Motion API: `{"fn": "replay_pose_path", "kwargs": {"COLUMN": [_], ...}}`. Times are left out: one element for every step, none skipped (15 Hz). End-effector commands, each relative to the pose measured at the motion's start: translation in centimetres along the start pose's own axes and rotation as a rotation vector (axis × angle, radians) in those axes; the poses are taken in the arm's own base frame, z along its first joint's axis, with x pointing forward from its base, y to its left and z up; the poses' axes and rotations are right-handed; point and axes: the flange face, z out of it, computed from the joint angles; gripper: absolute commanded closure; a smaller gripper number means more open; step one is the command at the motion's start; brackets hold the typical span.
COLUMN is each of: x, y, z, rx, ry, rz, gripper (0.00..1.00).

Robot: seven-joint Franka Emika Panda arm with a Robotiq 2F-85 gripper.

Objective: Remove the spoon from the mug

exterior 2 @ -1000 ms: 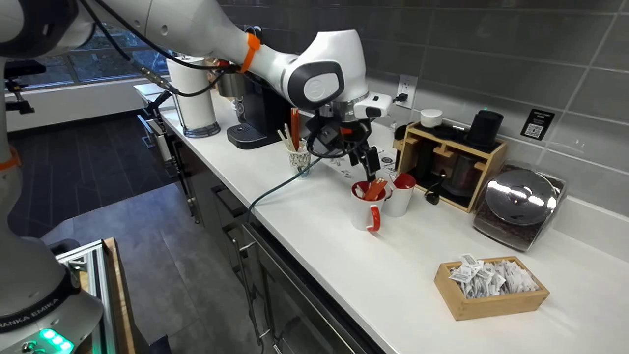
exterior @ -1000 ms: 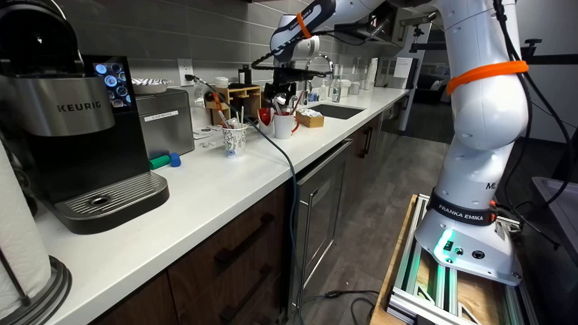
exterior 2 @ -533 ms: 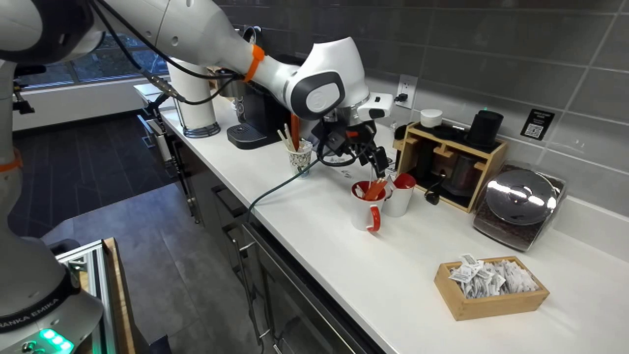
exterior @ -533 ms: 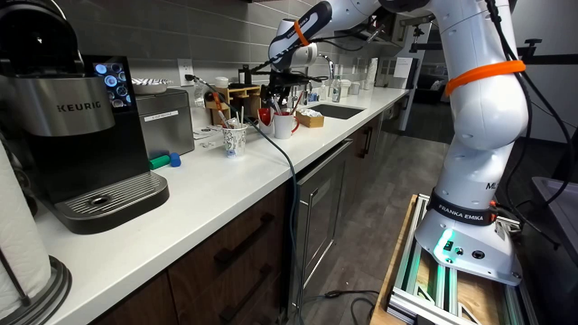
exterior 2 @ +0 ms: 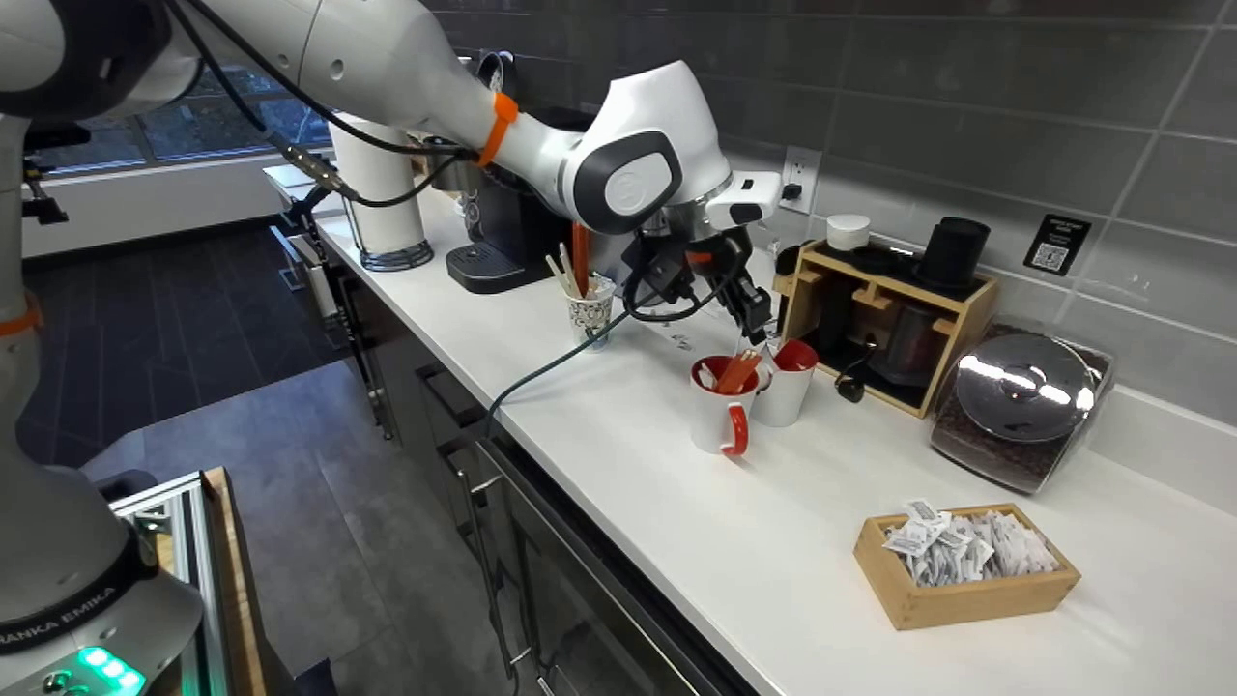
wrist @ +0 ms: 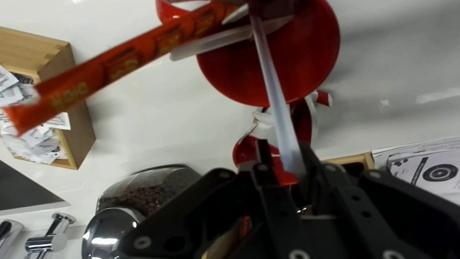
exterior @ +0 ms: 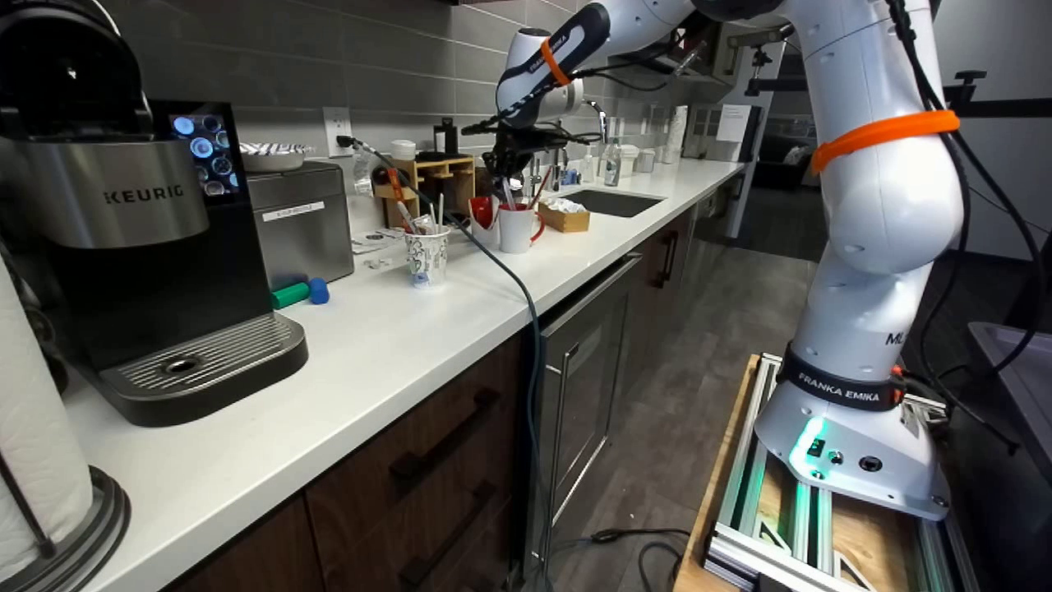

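Plastic spoon point(wrist: 275, 93): lower end hidden in mug point(exterior 2: 713, 420) | pincer point(wrist: 285, 151): grip unclear

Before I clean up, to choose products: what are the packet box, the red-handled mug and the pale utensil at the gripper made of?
Box: likely wood, satin or matte; tan, jointed corner. Mug: probably ceramic, glossy; highlight on handle. Utensil: perhaps plastic, smooth; looks translucent, though blurred.

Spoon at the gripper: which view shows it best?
Wrist view: the spoon is largest there, its handle clear from the mug to the gripper, but its end in the mug is hard to make out. Both exterior views show just a small pale strip of it between mug and gripper.
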Motion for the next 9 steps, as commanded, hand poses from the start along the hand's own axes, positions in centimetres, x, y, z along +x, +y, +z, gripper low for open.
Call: {"fn": "replay_pose_path", "kwargs": {"x": [-1.3,-1.8,-2.1,-2.4,-2.6,-2.8,-2.9,-2.9,-3.0], "y": [0.6,0.7,0.7,0.8,0.8,0.6,0.2,-0.3,-0.8], "z": [-1.6,-1.7,-1.8,-1.9,-2.1,-2.4,-3.0,-3.9,-4.8], "rx": [-0.038,-0.053,-0.067,-0.080,-0.084,-0.080,-0.055,-0.033,-0.016], "ry": [-0.018,-0.043,-0.059,-0.073,-0.086,-0.098,-0.095,-0.088,-0.075], "rz": [0.067,0.080,0.098,0.110,0.123,0.134,0.137,0.138,0.133], "gripper": [1.00,1.00,1.00,1.00,1.00,1.00,1.00,1.00,1.00]}}
